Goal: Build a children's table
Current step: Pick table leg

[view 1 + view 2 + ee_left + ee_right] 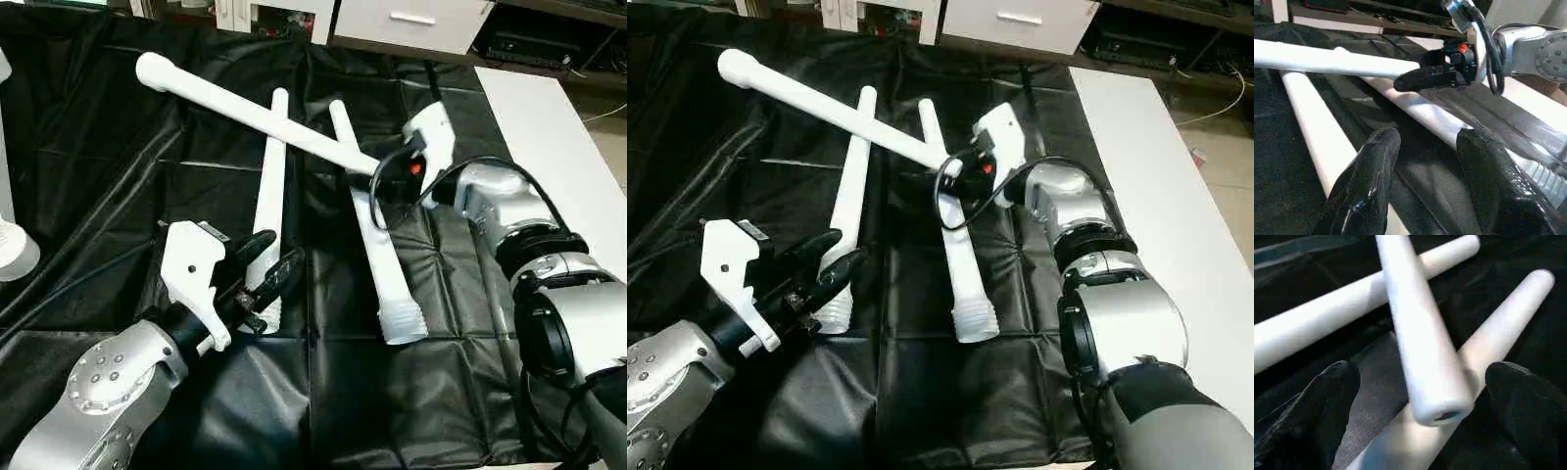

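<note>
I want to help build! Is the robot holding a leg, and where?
Nothing's gripped. The crossing leg has its near end between the right gripper and its open fingers; left gripper empty.

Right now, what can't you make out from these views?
- Crossing leg, near end: in the head views the right gripper covers it; contact unclear.
- Left leg, threaded end: in the head views the left gripper covers part of it.
- White object: cut off by the left eye view's edge; can't identify.
</note>
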